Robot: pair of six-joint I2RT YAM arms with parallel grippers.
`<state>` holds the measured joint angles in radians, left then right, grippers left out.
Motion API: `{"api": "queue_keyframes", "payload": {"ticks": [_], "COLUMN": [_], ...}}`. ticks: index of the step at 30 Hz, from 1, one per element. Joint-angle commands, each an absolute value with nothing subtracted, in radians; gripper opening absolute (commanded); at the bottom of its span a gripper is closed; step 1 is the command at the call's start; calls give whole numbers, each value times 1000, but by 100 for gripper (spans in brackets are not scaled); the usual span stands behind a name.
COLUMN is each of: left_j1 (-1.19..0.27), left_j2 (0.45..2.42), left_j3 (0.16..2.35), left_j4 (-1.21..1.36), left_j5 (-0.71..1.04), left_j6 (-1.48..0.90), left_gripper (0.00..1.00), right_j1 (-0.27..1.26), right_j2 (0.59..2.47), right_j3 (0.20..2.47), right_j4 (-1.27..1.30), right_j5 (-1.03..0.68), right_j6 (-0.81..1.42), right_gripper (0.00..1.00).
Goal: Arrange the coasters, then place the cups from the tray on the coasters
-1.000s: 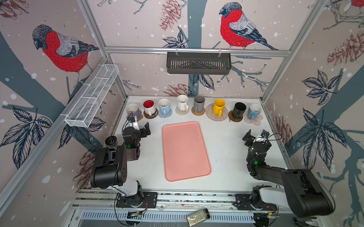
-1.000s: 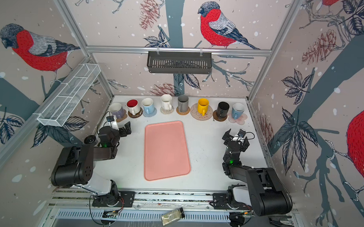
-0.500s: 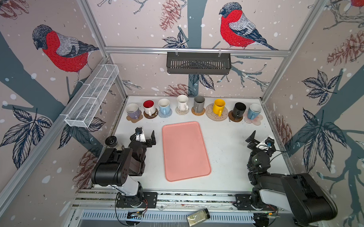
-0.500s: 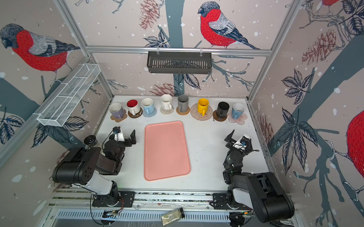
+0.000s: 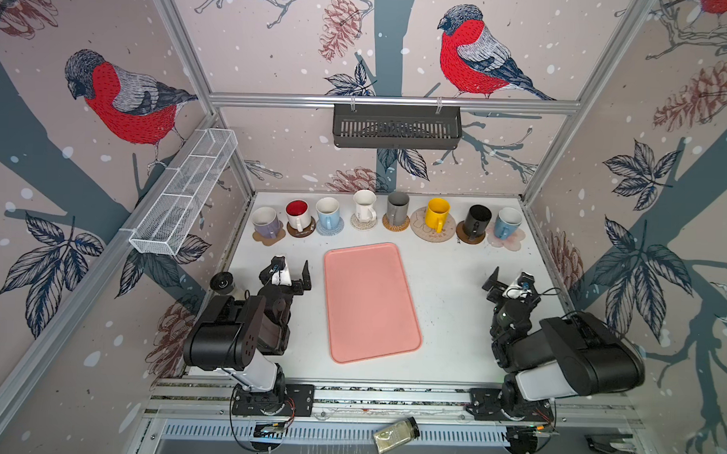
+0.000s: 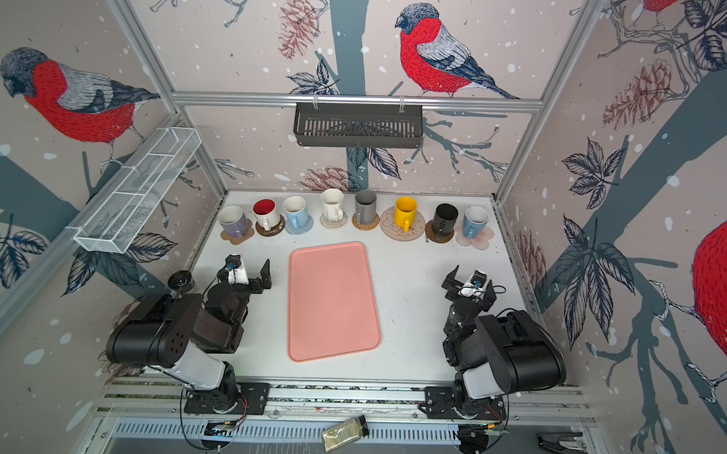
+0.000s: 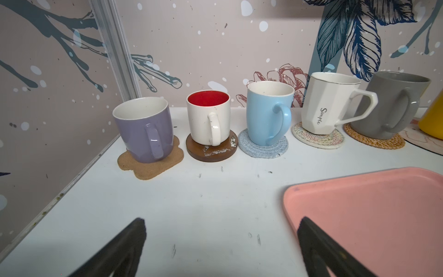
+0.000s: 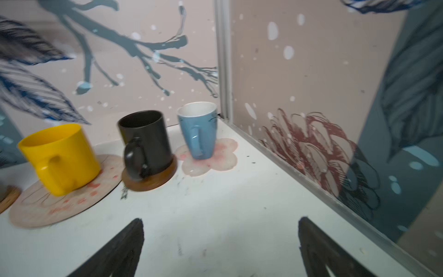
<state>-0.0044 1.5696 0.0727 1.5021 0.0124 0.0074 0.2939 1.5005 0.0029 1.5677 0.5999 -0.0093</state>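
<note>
Along the back edge stand eight cups, each on a coaster: lavender (image 5: 265, 221) on the tan paw (image 7: 148, 165), red-inside white (image 5: 298, 214), light blue (image 5: 328, 212), white (image 5: 364, 205), grey (image 5: 397, 208), yellow (image 5: 437, 214) on the big pink round (image 8: 60, 201), black (image 5: 476, 221), and blue (image 5: 506, 222) on the pink flower (image 8: 215, 160). The pink tray (image 5: 371, 303) lies bare in the middle. My left gripper (image 5: 291, 271) (image 7: 221, 221) is open beside the tray's left rim. My right gripper (image 5: 510, 279) (image 8: 221, 221) is open over bare table, short of the black and blue cups.
A white wire basket (image 5: 184, 197) hangs on the left wall and a dark rack (image 5: 396, 127) on the back wall. A spice jar (image 5: 396, 435) lies on the front rail below the table. A small black round part (image 5: 222, 282) sits by the left arm.
Both arms have drawn back a little from the row of cups toward the front, jaws staying wide. Cups, coasters and tray have not moved.
</note>
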Motion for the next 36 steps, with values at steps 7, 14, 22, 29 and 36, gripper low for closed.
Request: {"api": "queue_keyframes", "payload": {"ticks": [7,14,22,29,36], "left_j1": [-6,-5,-7,-7,-8], "left_j2": [1549,1555,1555,1554,1555], "left_j3": [217,222,218,218,218], "left_j4": [1320,1321,1331,1331,1330], "left_j5": [27,8,9,9,11], "left_j6": [16,14,21,21,21], "left_gripper": [99,99,99,99,99], "right_j1": [171,40,71,70,72], "right_j2": [1523,1502,1502,1500,1502], "right_j3": [71,232,218,216,218], "right_j4": [1564,1205,1233,1233,1232], "right_j5": [452,251,310,309,308], "right_j6": [0,95,80,80,80], "right_gripper": [100,100,100,99,99]}}
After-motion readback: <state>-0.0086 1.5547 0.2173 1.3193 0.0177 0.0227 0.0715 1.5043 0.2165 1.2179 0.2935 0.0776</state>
